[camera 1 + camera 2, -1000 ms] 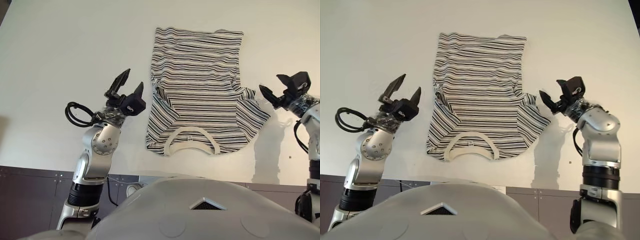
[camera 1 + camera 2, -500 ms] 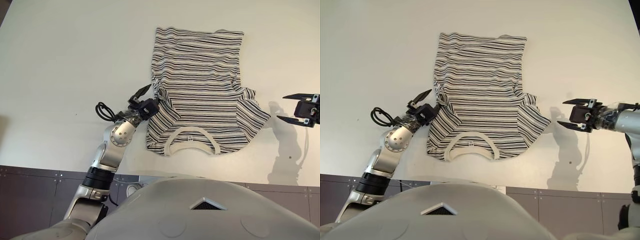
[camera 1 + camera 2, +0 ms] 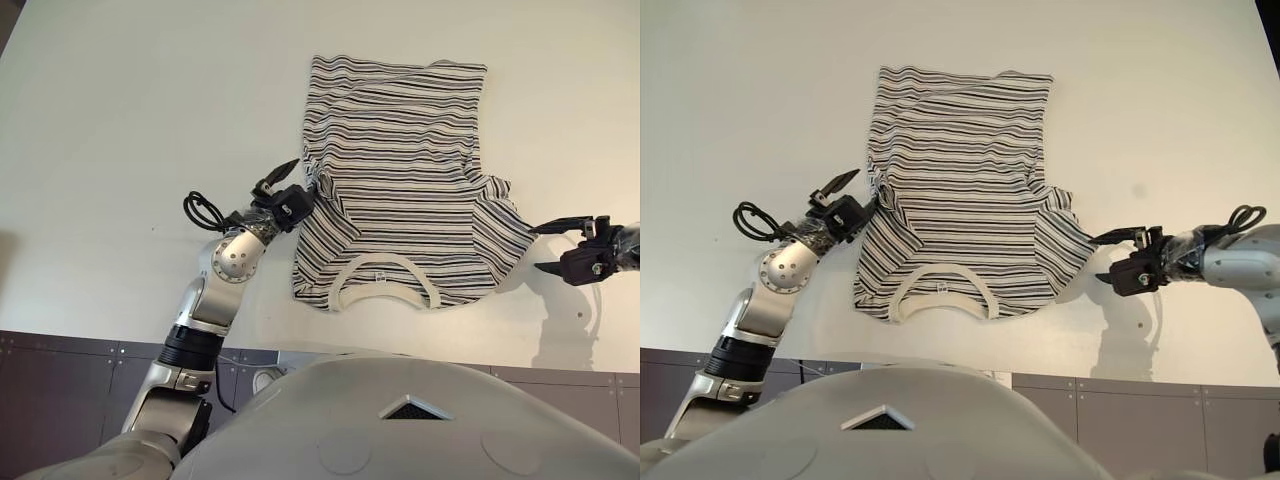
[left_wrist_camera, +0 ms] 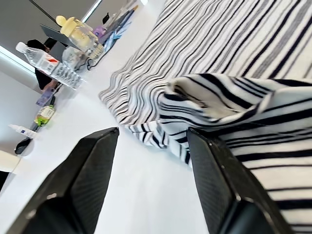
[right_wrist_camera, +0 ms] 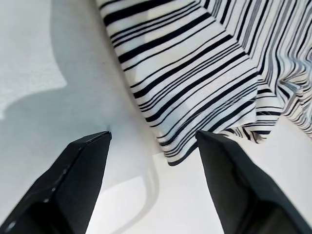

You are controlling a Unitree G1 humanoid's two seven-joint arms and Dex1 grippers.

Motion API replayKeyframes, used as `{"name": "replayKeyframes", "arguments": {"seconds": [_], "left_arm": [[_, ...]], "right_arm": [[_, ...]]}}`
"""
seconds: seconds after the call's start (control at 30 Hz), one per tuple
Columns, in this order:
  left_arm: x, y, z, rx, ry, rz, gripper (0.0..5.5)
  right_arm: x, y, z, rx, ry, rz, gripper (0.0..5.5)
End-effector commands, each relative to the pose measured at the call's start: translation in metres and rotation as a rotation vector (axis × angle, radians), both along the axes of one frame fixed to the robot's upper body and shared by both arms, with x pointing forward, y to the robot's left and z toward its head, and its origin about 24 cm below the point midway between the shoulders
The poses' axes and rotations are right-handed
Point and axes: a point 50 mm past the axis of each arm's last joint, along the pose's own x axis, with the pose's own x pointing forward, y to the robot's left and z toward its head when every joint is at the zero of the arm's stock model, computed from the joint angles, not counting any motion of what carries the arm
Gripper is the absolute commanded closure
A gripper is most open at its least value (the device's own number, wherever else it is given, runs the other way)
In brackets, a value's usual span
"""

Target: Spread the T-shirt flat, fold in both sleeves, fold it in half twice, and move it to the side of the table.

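Observation:
The striped T-shirt (image 3: pixel 400 160) lies on the white table (image 3: pixel 120 120), collar (image 3: pixel 385 280) toward me and hem at the far side. Its left sleeve (image 4: pixel 204 97) is bunched against the body. My left gripper (image 3: pixel 303 178) is open at that bunched edge, low over the table, with the cloth between its fingers (image 4: pixel 92 180). The right sleeve (image 3: pixel 505 225) sticks out to the right. My right gripper (image 3: pixel 1097 258) is open just beside that sleeve's corner (image 5: pixel 195 122), which lies between its fingertips (image 5: pixel 87 165).
White tabletop stretches left and right of the shirt. The table's front edge (image 3: pixel 100 335) runs near me above a dark panel. Bottles and other clutter (image 4: pixel 68 44) stand at the far edge of the table.
Both arms came down from raised positions to the table. The left gripper closed in on the shirt's left edge. The right gripper moved inward to the right sleeve's corner.

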Motion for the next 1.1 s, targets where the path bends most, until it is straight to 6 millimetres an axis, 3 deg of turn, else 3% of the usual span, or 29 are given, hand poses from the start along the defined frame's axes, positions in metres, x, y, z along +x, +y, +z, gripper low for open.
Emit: {"name": "replayKeyframes", "arguments": {"seconds": [0.03, 0.3, 0.43, 0.67, 0.8, 0.9, 1.0, 1.1], "left_arm": [[0.009, -0.005, 0.001, -0.033, -0.003, -0.030, 2.93], [0.008, 0.000, -0.012, -0.023, 0.075, -0.034, 2.93], [0.003, 0.006, -0.012, -0.002, 0.064, -0.006, 2.90], [-0.019, 0.023, 0.029, -0.105, -0.130, 0.256, 2.90], [-0.026, 0.022, 0.045, -0.133, -0.184, 0.338, 2.90], [-0.031, 0.024, 0.053, -0.159, -0.214, 0.401, 2.90], [-0.032, 0.034, 0.072, -0.279, -0.285, 0.544, 2.90], [-0.031, 0.048, 0.084, -0.352, -0.341, 0.659, 2.90]], "right_arm": [[0.002, 0.002, -0.016, 0.000, -0.052, -0.019, 2.30], [0.001, 0.014, -0.028, 0.067, -0.122, -0.032, 2.30], [-0.010, 0.002, -0.031, 0.049, -0.134, -0.078, 3.12], [-0.017, -0.014, -0.033, 0.028, -0.202, -0.143, 4.56], [-0.027, -0.005, -0.044, 0.075, -0.190, -0.150, 5.37], [-0.024, -0.002, -0.042, 0.107, -0.226, -0.164, 5.37], [-0.012, 0.007, -0.025, 0.261, -0.328, -0.231, 5.37], [-0.013, 0.021, -0.009, 0.369, -0.424, -0.132, 5.37]]}}
